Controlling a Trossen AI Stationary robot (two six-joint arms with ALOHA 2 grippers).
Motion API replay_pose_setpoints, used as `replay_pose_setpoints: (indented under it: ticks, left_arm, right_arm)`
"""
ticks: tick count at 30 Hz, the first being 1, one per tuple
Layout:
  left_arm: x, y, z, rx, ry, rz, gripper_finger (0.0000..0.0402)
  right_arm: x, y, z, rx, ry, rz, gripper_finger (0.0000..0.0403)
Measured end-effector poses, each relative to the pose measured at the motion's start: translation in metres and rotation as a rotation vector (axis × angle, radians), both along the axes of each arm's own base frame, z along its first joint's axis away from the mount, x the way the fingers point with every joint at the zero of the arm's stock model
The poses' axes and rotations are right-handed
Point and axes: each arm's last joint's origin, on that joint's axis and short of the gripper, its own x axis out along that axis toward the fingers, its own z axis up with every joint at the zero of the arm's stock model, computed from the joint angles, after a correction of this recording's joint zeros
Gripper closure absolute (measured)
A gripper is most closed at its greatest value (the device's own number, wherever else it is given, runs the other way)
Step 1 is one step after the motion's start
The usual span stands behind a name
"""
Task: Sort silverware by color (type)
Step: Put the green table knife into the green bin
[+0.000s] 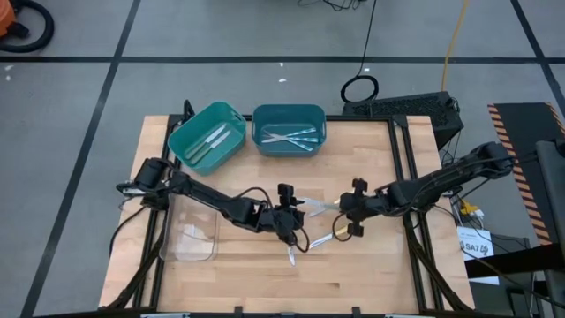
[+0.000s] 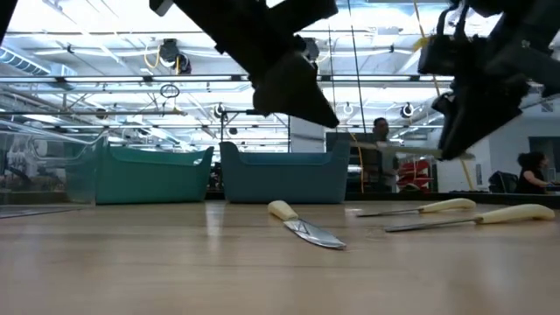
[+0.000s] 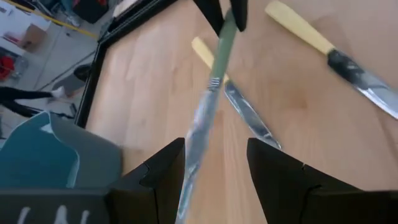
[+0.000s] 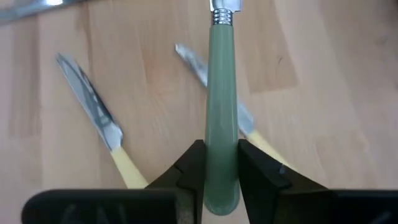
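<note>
A knife with a pale grey-green handle and a metal blade is held level above the table between the two arms. My right gripper is shut on its handle. My left gripper is open. Its fingers stand on either side of the blade, and I cannot tell whether they touch it. Three yellow-handled knives lie flat on the table below. My right gripper pinches the knife's grey-green handle near its free end between the two fingers. The fingers lie along the handle and slant steeply down from the table's right side. The knife is lifted clear, and its blade points toward the left gripper.
A teal bin with pale-handled utensils and a blue-teal bin with light-blue ones stand at the table's far edge. A clear tray lies near the left edge. Bare wood lies to the near right.
</note>
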Motion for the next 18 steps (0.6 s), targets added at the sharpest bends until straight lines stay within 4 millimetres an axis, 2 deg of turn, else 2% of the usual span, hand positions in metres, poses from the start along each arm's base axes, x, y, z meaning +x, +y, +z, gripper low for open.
replay_pose_setpoints:
  ticks: [12,15,18]
  left_arm:
    - [0.007,0.012,0.005,0.121,0.003,0.039,0.0222]
    - [0.007,0.013,0.003,0.136,0.015,0.047,0.0246]
    - [0.006,0.014,0.002,0.168,0.036,0.034,0.0292]
  right_arm:
    - [-0.006,-0.012,0.024,0.070,-0.120,0.072,0.0338]
    - [-0.006,-0.014,0.025,0.086,-0.123,0.081,0.0338]
    - [-0.006,-0.015,0.025,0.085,-0.122,0.077,0.0338]
